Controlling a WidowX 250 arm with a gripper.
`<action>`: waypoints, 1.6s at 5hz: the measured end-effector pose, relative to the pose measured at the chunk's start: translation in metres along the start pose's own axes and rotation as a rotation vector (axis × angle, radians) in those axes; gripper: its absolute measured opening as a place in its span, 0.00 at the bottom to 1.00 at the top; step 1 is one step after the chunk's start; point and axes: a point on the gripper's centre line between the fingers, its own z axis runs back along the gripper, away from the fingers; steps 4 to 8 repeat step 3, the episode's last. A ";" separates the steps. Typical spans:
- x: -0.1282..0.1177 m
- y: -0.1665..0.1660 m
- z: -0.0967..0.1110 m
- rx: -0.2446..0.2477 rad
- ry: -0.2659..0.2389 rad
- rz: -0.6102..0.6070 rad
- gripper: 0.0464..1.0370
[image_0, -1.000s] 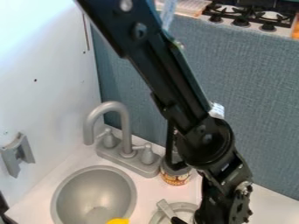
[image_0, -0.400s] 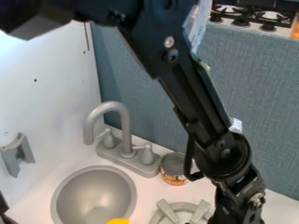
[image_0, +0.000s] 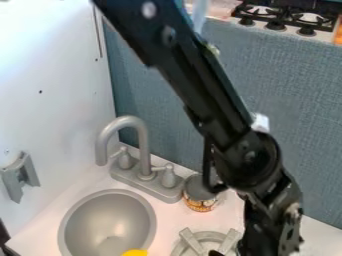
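Careful, the arm (image_0: 230, 132) hangs close by the can (image_0: 200, 201) beside the faucet (image_0: 143, 150); a sideways swing could topple it, and dropping too low could jam the burner (image_0: 180, 247). Its grip? Can't tell.

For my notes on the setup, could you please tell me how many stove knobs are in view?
3, along the front of the stove: a left knob, a middle knob and a right knob. More may be hidden at the view's right edge.
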 end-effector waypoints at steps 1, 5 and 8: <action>-0.004 0.001 0.034 -0.012 -0.062 0.028 0.97; -0.010 -0.018 0.078 -0.037 -0.152 -0.052 0.96; -0.010 -0.018 0.078 -0.037 -0.152 -0.052 0.96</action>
